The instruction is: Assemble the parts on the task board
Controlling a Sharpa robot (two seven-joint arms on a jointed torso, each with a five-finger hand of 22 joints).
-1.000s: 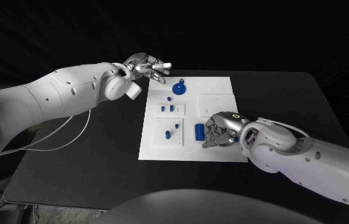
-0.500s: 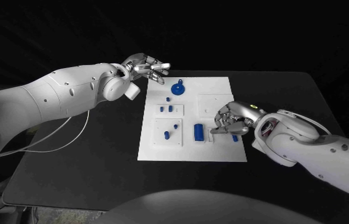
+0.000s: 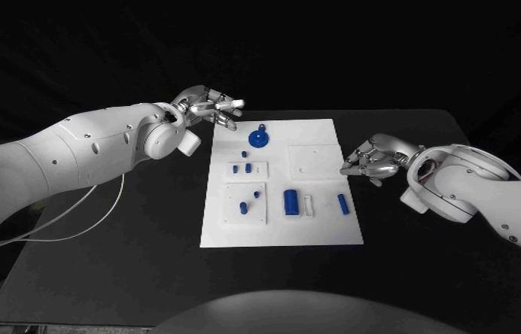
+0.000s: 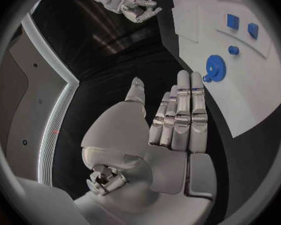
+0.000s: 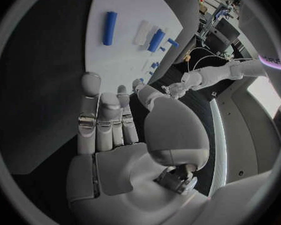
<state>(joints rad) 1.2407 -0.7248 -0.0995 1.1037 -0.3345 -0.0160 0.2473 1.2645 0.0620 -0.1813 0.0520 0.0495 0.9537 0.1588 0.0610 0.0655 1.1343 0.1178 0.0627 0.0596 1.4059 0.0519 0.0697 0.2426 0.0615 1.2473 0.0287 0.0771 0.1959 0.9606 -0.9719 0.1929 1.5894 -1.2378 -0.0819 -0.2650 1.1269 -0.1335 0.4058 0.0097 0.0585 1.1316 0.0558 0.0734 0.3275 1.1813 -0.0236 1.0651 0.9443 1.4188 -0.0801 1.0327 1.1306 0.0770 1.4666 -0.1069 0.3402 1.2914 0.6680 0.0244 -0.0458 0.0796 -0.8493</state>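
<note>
The white task board (image 3: 280, 230) lies mid-table. A blue gear (image 3: 258, 135) sits at its far end, and it shows in the left wrist view too as gear (image 4: 214, 65). A thick blue cylinder (image 3: 291, 201) and a slim blue peg (image 3: 343, 204) lie flat on the near half; the right wrist view shows the same peg (image 5: 109, 27) and cylinder (image 5: 156, 40). Small blue pieces (image 3: 248, 168) stand in white blocks on the left side. My left hand (image 3: 208, 107) hovers off the board's far left corner, fingers apart and empty. My right hand (image 3: 375, 158) is just past the right edge, holding nothing.
A plain white square block (image 3: 309, 161) sits on the board near my right hand. A white strip (image 3: 309, 204) lies beside the cylinder. A thin white cable (image 3: 76, 210) trails over the table at the left. Black table surrounds the board.
My right hand has drawn back from over the board's near right area to beyond its right edge, and the slim blue peg now lies uncovered there. The left hand has barely moved.
</note>
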